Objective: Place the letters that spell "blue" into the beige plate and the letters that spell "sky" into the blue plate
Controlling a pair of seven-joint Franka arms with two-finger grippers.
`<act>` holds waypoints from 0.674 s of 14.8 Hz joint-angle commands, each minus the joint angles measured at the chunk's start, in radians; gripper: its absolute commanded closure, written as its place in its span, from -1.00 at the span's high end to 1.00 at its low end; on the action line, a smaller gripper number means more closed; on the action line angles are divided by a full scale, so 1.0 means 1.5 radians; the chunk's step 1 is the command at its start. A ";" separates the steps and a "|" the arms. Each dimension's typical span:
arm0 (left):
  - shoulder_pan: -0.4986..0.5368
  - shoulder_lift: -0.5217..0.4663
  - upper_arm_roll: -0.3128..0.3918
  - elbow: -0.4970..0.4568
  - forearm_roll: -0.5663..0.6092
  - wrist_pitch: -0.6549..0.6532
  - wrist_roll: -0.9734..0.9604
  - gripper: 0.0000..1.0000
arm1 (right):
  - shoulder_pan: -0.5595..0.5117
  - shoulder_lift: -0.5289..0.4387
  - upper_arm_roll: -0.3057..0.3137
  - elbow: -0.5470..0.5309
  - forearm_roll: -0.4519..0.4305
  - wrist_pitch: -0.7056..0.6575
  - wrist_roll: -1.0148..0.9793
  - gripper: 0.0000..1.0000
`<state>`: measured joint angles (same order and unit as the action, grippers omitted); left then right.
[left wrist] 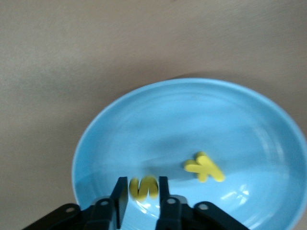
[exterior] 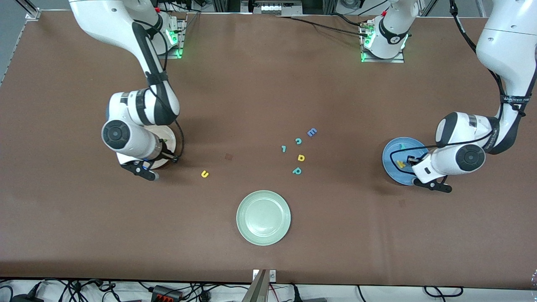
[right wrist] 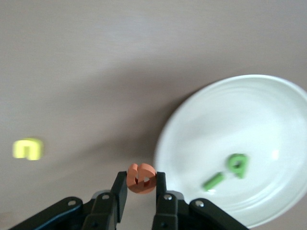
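The orange e (right wrist: 141, 177) is pinched between the right gripper's (right wrist: 140, 184) jaws, low over the table just beside the beige plate's (right wrist: 192, 120) rim. It looks due to be carried over the rim and dropped beside the green b (right wrist: 237, 164) and dark green l (right wrist: 213, 181). The yellow u (exterior: 204, 174) lies alone on the table and would be the fourth. The left gripper (left wrist: 144, 190) pinches the yellow s (left wrist: 144, 186) low over the blue plate (left wrist: 192, 110), which holds the yellow k (left wrist: 204, 167) and teal y (exterior: 402, 146). Releasing the s would complete the three. There are three plates, counting the pale green plate (exterior: 263, 217) at lower centre, and five spare letters mid-frame.
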<state>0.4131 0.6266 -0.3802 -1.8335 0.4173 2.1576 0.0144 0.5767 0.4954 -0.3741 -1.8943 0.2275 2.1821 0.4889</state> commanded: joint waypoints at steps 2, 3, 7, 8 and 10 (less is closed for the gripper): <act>0.005 -0.006 -0.016 0.014 0.013 -0.013 0.017 1.00 | -0.019 -0.009 -0.020 -0.066 -0.004 0.034 -0.099 -0.76; 0.004 -0.012 -0.022 0.016 0.013 -0.017 0.016 1.00 | -0.036 -0.004 -0.020 -0.067 -0.004 0.039 -0.122 -0.77; 0.007 -0.041 -0.073 0.081 0.005 -0.143 0.015 1.00 | -0.049 0.014 -0.020 -0.066 -0.003 0.058 -0.145 -0.74; 0.009 -0.043 -0.095 0.109 0.005 -0.186 0.014 1.00 | -0.048 0.018 -0.020 -0.066 -0.003 0.067 -0.144 -0.68; 0.010 -0.062 -0.125 0.173 -0.015 -0.280 0.013 1.00 | -0.048 0.025 -0.019 -0.064 0.002 0.073 -0.135 0.96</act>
<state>0.4182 0.5655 -0.5200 -1.6639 0.4148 1.8708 0.0251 0.5013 0.5284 -0.4061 -1.9840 0.2277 2.2694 0.2843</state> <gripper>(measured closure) 0.000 0.678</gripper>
